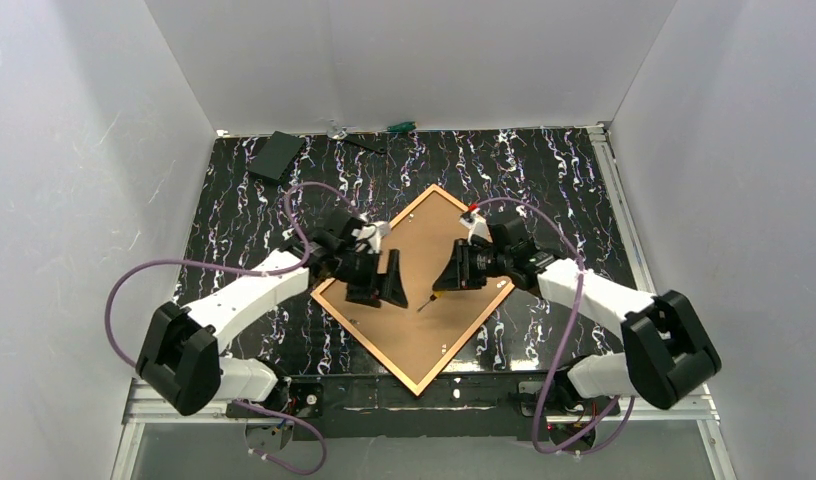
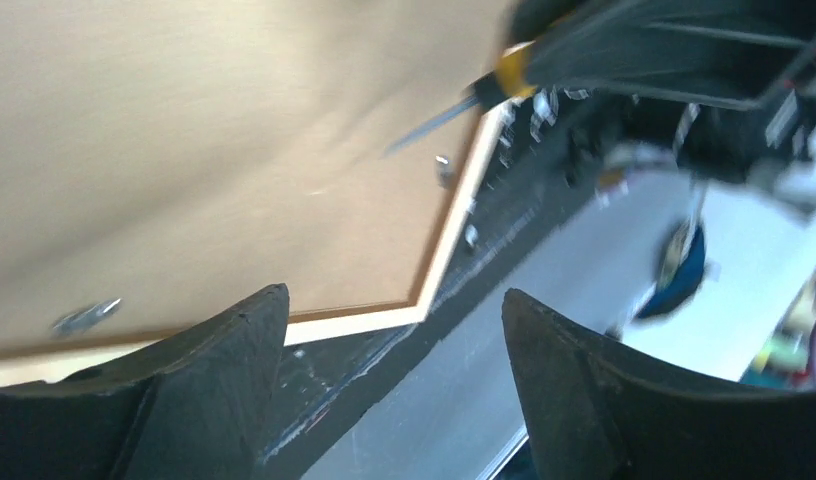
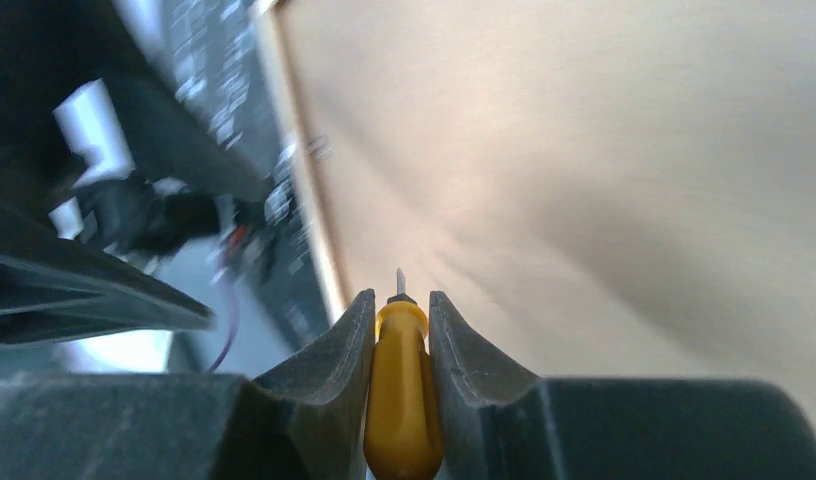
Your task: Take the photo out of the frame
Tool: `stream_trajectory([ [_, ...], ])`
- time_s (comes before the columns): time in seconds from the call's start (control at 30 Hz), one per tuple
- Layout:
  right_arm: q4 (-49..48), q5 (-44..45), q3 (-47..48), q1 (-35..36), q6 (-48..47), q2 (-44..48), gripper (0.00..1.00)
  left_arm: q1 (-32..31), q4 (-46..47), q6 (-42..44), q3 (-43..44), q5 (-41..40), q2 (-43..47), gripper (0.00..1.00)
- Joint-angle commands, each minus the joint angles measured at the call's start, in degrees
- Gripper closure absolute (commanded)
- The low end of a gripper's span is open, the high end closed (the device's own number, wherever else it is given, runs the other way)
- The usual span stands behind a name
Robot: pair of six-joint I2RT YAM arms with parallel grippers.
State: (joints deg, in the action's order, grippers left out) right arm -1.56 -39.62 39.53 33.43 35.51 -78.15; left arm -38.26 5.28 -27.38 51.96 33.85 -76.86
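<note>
The frame [image 1: 367, 342] lies face down and cornerwise at the middle of the tabletop [image 1: 544, 180], with the photo [image 1: 429, 230] seated inside it and only its brown board back showing. The right end effector [image 3: 401, 300] is pinching the yellow handle of a screwdriver [image 3: 402, 400], blade pointed down at the board and its tip just above or on it; contact cannot be confirmed. The left end effector [image 2: 392, 300] is spread and holds nothing, hovering over the frame's left portion. A small metal tab [image 2: 84, 318] sits at the board's edge. Judgement: the step in hand is releasing the tabs. Recommended: place the blade flat under one tab, lever gently outward, and have the left end effector steady a rail so the frame does not slide.
</note>
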Motion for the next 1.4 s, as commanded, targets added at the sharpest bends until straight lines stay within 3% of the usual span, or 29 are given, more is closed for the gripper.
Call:
stream_trajectory([
  [0.0,13.93,40.88,4.20,-0.38,-1.43,5.41,0.99,5.71,-19.17,-9.31,0.23,-16.09,4.75,0.21],
  [0.1,17.26,52.97,9.10,-0.99,-5.16,3.07,0.99,9.31,-29.69,-15.32,1.91,-21.70,3.53,0.22],
  [0.23,16.79,62.80,14.46,-1.38,-15.15,-1.95,0.99,13.36,-28.91,-22.22,-2.89,-20.67,5.18,0.20],
  [0.47,13.47,63.23,21.72,-3.33,-26.19,-8.97,0.99,16.85,-27.68,-27.76,-6.21,-26.53,4.44,0.08],
  [0.87,13.07,64.22,28.78,-3.46,-31.59,-16.12,0.99,20.82,-22.74,-27.51,-6.78,-26.36,-3.39,0.34],
  [1.2,13.69,63.48,29.96,-3.46,-32.33,-17.97,0.99,20.80,-21.69,-28.91,-8.56,-28.61,-5.20,0.44],
  [1.37,12.83,64.16,29.04,-3.46,-32.67,-17.70,0.99,20.75,-19.49,-30.35,-10.59,-29.79,-5.01,0.58],
])
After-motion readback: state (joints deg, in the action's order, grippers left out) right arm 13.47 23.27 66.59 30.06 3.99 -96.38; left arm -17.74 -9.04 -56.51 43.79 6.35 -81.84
